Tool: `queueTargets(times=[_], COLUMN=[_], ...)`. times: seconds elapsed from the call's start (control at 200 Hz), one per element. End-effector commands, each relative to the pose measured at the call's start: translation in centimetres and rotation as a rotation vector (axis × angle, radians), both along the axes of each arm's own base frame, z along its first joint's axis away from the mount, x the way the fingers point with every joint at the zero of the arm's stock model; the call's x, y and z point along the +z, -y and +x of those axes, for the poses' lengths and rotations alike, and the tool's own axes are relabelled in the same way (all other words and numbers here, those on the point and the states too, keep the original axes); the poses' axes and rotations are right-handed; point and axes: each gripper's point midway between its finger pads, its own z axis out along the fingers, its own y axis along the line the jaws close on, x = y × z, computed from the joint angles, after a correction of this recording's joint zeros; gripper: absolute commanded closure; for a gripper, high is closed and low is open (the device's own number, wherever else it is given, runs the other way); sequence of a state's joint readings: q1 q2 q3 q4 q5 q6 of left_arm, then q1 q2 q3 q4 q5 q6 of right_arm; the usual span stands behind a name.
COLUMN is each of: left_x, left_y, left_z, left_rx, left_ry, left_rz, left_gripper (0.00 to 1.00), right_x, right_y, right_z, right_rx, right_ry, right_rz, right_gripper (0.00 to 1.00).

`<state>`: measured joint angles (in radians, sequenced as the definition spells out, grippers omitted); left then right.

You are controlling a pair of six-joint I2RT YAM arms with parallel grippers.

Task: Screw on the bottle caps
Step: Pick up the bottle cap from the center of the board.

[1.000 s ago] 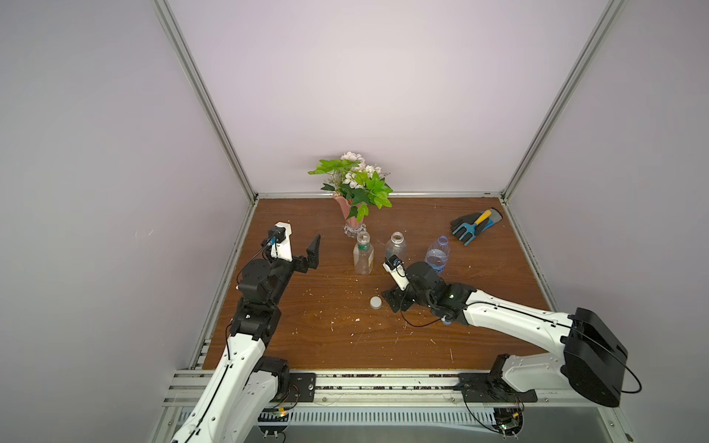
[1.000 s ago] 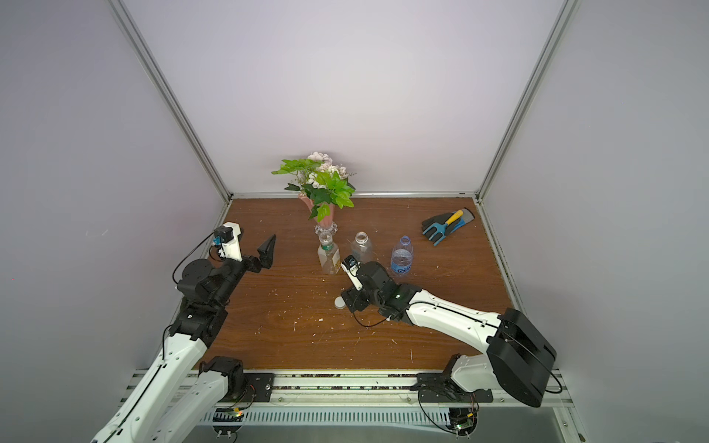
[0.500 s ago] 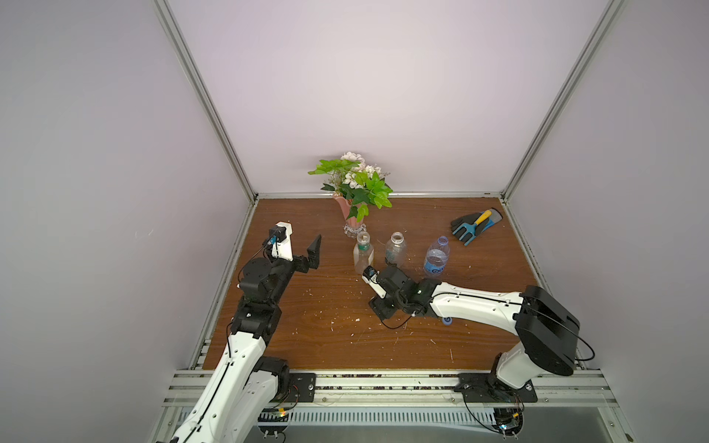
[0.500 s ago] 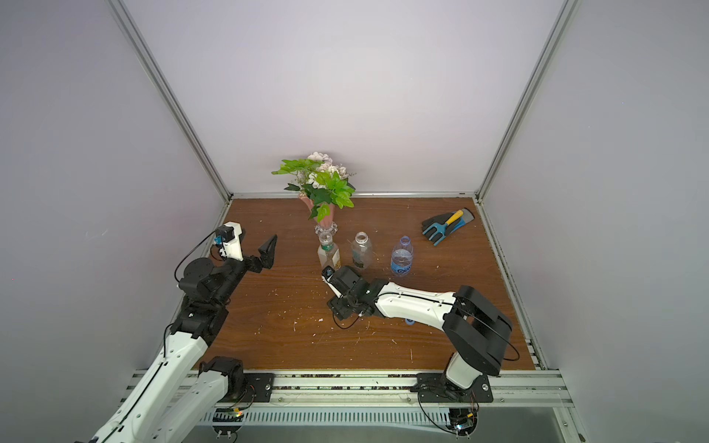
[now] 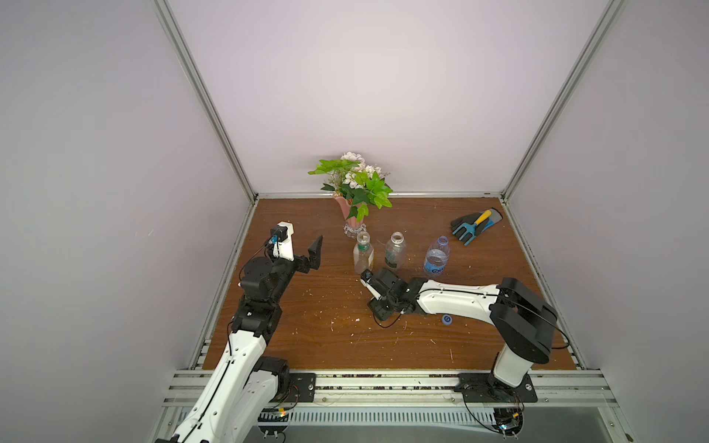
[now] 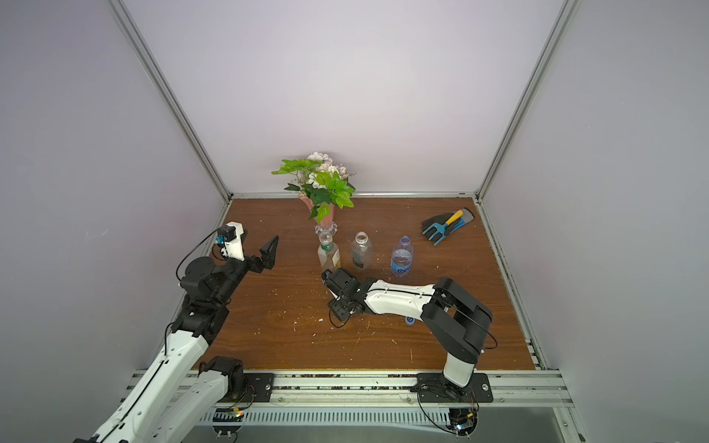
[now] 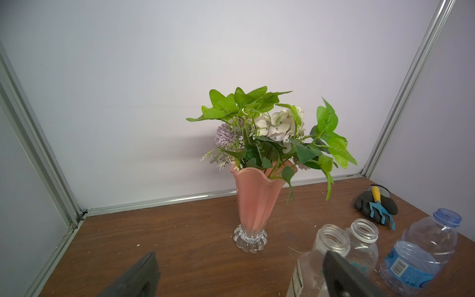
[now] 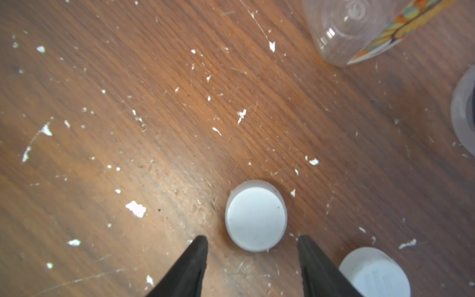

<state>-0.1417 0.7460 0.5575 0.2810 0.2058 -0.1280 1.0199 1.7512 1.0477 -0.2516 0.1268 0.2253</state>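
Right gripper [image 8: 252, 239] low over the wooden table [image 8: 128, 102], jaws parted. A white cap [image 8: 256, 218] lies partly between its tips, ungripped (a second white cap [image 8: 374, 272] sits just beside). Left gripper [image 5: 301, 245] is spread wide, empty, well apart from the uncapped bottles [image 5: 396, 251].

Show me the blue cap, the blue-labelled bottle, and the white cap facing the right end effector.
blue cap [image 5: 446, 319], in a top view, its top face.
blue-labelled bottle [image 5: 435, 268], in a top view, its label.
white cap [image 8: 256, 218], right wrist view, its flat top.
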Motion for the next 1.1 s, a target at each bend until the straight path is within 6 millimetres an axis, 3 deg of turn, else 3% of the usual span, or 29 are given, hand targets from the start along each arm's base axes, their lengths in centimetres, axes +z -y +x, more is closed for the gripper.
queueTargets(times=[0.0,0.706,1.096], left_x=[0.2,-0.5,-0.6], left_y=[0.0,0.5,0.5], left_z=[0.0,0.5,0.6], left_rx=[-0.011,-0.033,-0.036], left_ry=[0.002,-0.035,-0.042], left_rz=[-0.009,-0.015,-0.014], left_gripper=[0.01,0.01,0.01], right_x=[0.6,-0.7,-1.3], right_y=[-0.8,-1.4,-0.5], right_z=[0.7,1.4,1.6], right_rx=[-0.022,-0.056,-0.071], right_ry=[0.019,0.034,0.048], right_rz=[0.012,-0.001,-0.052], right_gripper=[0.41,0.48,0.54])
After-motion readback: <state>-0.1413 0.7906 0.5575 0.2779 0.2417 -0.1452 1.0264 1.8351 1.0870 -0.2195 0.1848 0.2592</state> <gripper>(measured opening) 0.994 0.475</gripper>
